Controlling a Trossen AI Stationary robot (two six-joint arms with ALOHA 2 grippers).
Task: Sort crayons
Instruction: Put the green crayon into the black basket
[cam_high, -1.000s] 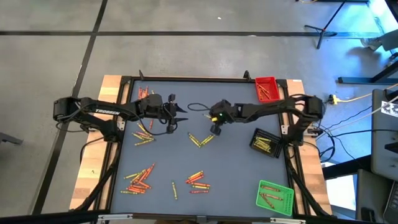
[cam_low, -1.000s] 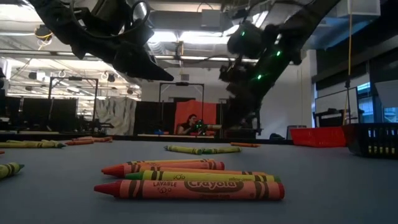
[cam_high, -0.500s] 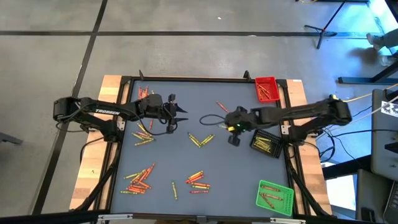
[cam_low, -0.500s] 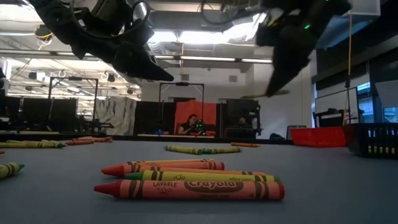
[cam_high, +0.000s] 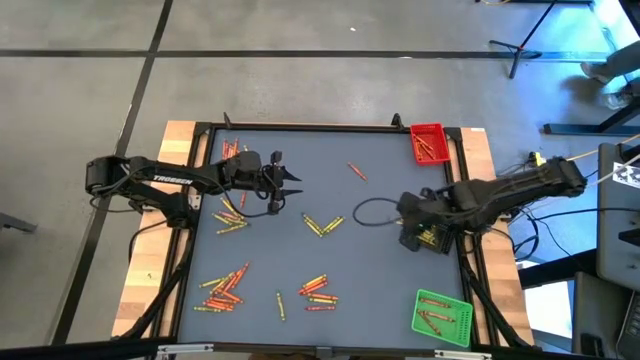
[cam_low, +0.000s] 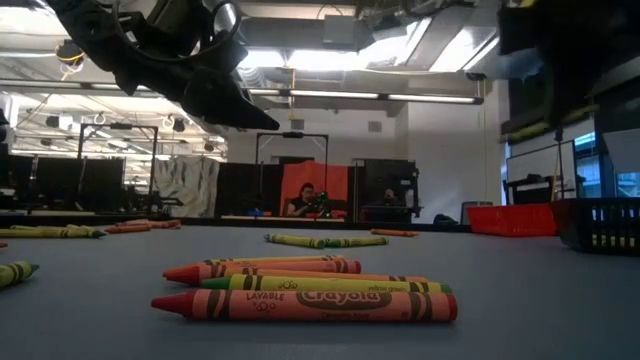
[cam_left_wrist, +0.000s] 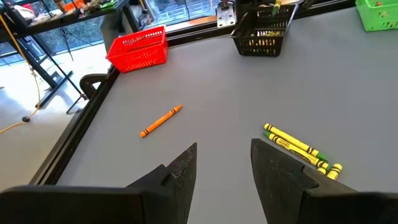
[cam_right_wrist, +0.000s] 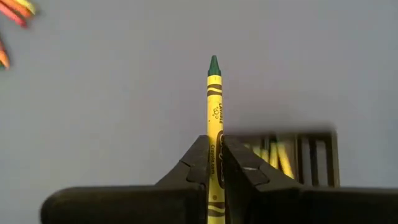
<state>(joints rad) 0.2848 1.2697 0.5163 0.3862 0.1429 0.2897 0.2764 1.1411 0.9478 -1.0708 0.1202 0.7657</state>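
Note:
My right gripper (cam_right_wrist: 213, 146) is shut on a yellow-wrapped crayon with a green tip (cam_right_wrist: 214, 93). It hovers at the left edge of the black tray (cam_high: 428, 233), which holds yellow crayons (cam_right_wrist: 281, 155). My left gripper (cam_high: 292, 180) waits open and empty above the table's left-centre; its fingers (cam_left_wrist: 180, 171) look toward an orange crayon (cam_left_wrist: 160, 121) and a few yellow ones (cam_left_wrist: 301, 149). Loose crayons lie flat on the mat in groups (cam_high: 322, 225), (cam_high: 230, 210), (cam_high: 225, 285), (cam_high: 318, 290), and close up in the low view (cam_low: 300, 290). My right gripper pinches the crayon's paper-wrapped body (cam_right_wrist: 215, 140) between its two fingers, which lie along it. The fingers point down toward the table. The green tip sticks out past the fingertips. The crayon is lifted clear, over the mat beside the black tray.
A red tray (cam_high: 428, 142) with crayons stands at the far right corner, a green tray (cam_high: 442, 317) at the near right corner. A cable loops above the mat by the right arm (cam_high: 365, 210). A raised dark frame (cam_high: 300, 127) rims the mat.
My right gripper has gone from the table's middle toward the right edge and slightly nearer, carrying the crayon to the black tray. My left gripper has kept still.

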